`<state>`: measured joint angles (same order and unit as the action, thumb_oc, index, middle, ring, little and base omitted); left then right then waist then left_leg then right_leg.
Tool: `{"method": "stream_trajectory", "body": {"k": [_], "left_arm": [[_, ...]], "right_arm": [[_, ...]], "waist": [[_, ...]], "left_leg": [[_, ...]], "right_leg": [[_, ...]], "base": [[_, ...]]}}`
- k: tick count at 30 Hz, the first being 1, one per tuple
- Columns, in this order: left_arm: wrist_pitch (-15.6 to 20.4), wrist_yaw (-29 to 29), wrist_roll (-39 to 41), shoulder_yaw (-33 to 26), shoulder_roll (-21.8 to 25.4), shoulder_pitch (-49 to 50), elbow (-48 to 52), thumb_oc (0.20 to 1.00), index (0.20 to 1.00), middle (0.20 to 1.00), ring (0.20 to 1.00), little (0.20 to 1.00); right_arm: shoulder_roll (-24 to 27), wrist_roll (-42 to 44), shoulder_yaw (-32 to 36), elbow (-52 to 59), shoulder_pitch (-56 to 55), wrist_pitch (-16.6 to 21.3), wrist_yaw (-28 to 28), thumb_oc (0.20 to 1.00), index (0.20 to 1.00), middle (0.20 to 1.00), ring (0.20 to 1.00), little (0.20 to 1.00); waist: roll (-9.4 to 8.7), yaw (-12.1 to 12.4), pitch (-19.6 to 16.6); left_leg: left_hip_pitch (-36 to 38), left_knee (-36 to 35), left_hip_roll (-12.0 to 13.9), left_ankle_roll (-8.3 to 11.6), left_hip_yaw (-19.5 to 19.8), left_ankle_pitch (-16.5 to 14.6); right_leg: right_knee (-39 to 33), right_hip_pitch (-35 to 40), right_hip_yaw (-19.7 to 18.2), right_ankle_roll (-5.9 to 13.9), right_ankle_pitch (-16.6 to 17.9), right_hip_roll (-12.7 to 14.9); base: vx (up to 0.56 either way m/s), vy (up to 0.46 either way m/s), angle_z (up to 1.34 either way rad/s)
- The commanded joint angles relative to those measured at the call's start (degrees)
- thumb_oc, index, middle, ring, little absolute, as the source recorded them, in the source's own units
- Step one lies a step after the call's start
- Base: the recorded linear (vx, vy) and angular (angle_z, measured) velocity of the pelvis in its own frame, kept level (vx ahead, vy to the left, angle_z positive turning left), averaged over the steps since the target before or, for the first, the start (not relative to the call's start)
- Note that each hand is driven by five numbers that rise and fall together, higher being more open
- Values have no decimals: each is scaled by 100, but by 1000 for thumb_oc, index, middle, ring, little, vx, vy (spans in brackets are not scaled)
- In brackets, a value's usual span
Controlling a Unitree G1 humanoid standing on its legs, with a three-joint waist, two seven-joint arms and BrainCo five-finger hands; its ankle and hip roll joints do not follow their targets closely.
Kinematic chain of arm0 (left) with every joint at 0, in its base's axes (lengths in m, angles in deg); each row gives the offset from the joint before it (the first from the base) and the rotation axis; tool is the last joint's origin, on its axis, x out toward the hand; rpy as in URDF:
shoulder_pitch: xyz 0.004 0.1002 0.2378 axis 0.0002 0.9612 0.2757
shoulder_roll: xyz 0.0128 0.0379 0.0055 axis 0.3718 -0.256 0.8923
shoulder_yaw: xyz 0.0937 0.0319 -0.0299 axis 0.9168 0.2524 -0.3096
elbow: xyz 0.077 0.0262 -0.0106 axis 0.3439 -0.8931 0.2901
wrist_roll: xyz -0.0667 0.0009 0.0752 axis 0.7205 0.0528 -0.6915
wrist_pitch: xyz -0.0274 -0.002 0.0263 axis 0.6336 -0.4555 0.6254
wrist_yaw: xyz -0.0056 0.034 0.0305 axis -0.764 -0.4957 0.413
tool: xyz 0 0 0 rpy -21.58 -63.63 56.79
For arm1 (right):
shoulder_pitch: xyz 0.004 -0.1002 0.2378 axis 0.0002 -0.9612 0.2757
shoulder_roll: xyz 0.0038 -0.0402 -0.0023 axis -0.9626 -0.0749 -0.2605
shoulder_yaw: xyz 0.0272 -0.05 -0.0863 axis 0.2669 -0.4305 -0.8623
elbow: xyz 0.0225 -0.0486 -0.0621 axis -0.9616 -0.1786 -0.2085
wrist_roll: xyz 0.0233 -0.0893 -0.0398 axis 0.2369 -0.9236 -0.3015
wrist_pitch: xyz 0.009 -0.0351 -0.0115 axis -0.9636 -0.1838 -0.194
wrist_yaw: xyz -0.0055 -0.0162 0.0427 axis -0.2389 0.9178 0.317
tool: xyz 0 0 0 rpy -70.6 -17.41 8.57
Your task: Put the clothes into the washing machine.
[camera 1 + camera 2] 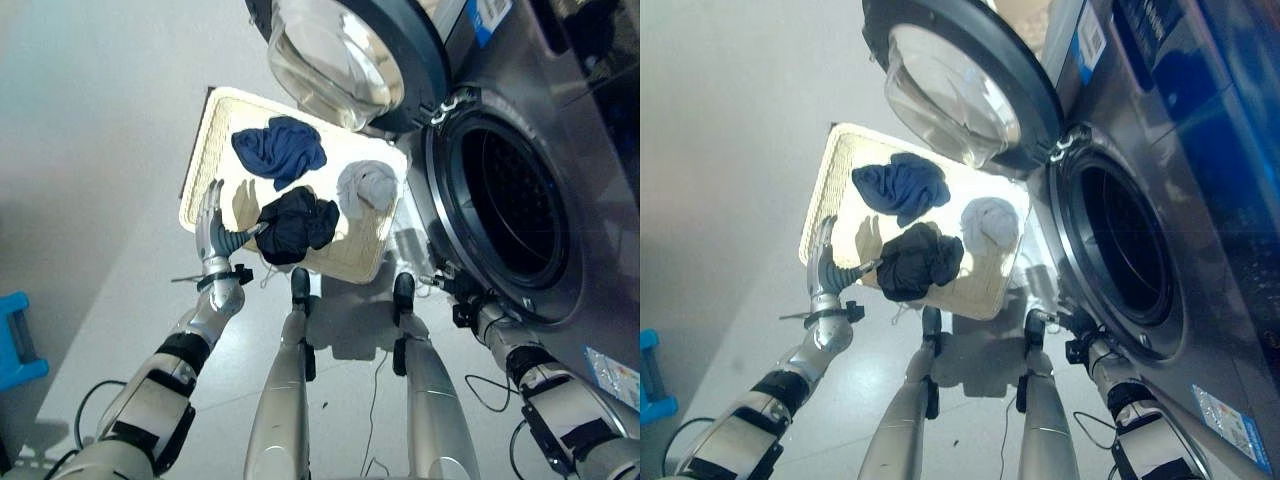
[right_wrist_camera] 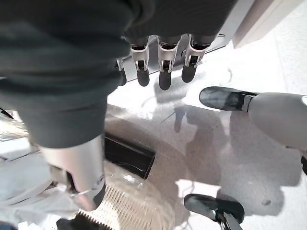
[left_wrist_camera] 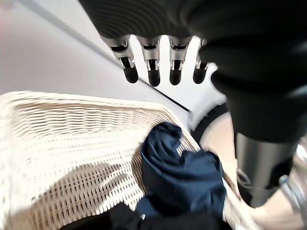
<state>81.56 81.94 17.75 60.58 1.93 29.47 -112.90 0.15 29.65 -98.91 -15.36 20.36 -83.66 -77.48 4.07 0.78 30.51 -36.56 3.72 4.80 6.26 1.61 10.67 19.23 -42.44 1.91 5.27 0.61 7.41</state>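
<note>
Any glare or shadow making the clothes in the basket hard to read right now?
Left eye view: glare on the washer door glass; the left hand casts a shadow on the wicker basket beside the black garment. Left wrist view: basket weave blurred near the camera, the navy garment readable.

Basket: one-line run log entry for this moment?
basket: blue, black, grey clothes inside | washer door: open | left hand: open at black garment | right hand: open, empty
</note>
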Motion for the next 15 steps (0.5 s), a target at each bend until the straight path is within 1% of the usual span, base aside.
{"method": "stream_trajectory", "body": {"k": [1, 2, 6, 9, 15], "left_arm": [[-77, 169, -576, 15, 331, -204, 92, 1000, 1000, 1000, 1000, 1000], [-120, 78, -661, 155, 416, -341, 56, 1000, 1000, 1000, 1000, 1000], [-150, -77, -637, 352, 546, -594, -74, 1000, 1000, 1000, 1000, 1000], [-182, -466, -491, 598, 650, -846, -225, 1000, 1000, 1000, 1000, 1000], [-238, -837, -396, 929, 687, -1109, -392, 1000, 1000, 1000, 1000, 1000]], "right_arm": [[165, 187, -111, 354, -127, 72, -15, 1000, 1000, 1000, 1000, 1000], [228, 190, -141, 419, -65, 37, 3, 1000, 1000, 1000, 1000, 1000], [287, 242, -218, 458, 34, 45, 23, 1000, 1000, 1000, 1000, 1000], [312, 264, -316, 531, 135, 79, 23, 1000, 1000, 1000, 1000, 1000], [392, 317, -407, 558, 333, 123, 36, 1000, 1000, 1000, 1000, 1000]], "waist": [[-410, 19, -72], [-402, -13, -72], [-402, -63, -72], [-417, -119, -72], [-435, -206, -72]], "left_leg": [[-484, 1036, -137, -151, 243, -522], [-677, 1164, -151, -153, 246, -533], [-953, 1345, -154, -161, 230, -558], [-1257, 1526, -152, -149, 247, -596], [-1600, 1681, -101, -121, 230, -594]], "right_leg": [[-213, -199, 175, 206, 632, 222], [-100, -380, 155, 199, 618, 195], [73, -645, 137, 181, 580, 146], [189, -932, 102, 161, 558, 66], [307, -1265, 67, 143, 561, -10]], "base": [[-11, 21, 4], [0, 0, 0], [0, 0, 0], [0, 0, 0], [4, 5, -1]]}}
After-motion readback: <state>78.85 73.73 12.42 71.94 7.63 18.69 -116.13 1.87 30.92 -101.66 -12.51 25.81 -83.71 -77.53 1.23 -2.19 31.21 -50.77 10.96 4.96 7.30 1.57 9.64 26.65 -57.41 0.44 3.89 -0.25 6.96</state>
